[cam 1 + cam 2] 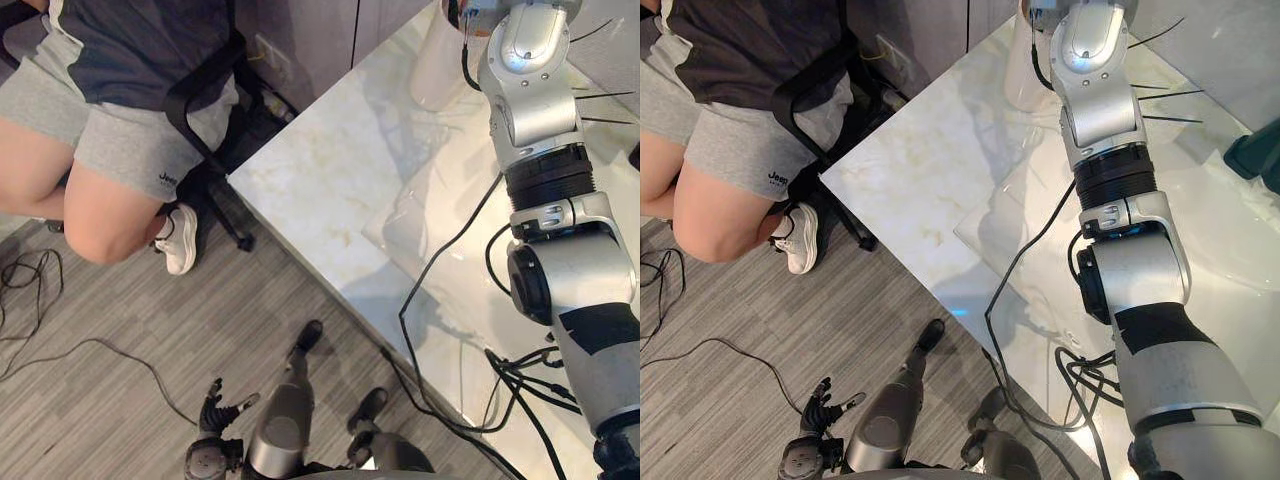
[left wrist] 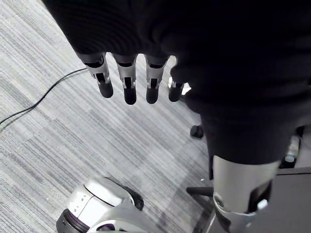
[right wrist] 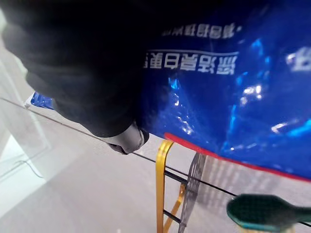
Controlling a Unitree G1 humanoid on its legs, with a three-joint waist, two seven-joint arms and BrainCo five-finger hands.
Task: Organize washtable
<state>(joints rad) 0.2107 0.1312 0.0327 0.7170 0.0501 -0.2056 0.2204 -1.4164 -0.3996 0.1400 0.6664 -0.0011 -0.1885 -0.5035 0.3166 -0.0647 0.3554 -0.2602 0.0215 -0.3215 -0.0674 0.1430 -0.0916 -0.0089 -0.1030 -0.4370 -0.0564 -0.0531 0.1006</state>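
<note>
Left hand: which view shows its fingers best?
The left wrist view: the left hand hangs over the grey striped floor, fingers straight, empty. The eye views show it small, low, left of the white marble table.

The washtable top (image 1: 330, 170) is pale marble, white with faint beige veins. The floor (image 1: 100, 400) is grey with fine streaks. The person's shorts (image 1: 130, 135) are light grey, the shoe (image 1: 181, 240) white. The packet (image 3: 233, 82) is glossy blue with white print and a red edge. The wire rack (image 3: 163, 189) is yellow, the brush (image 3: 265, 211) dark green.
</note>
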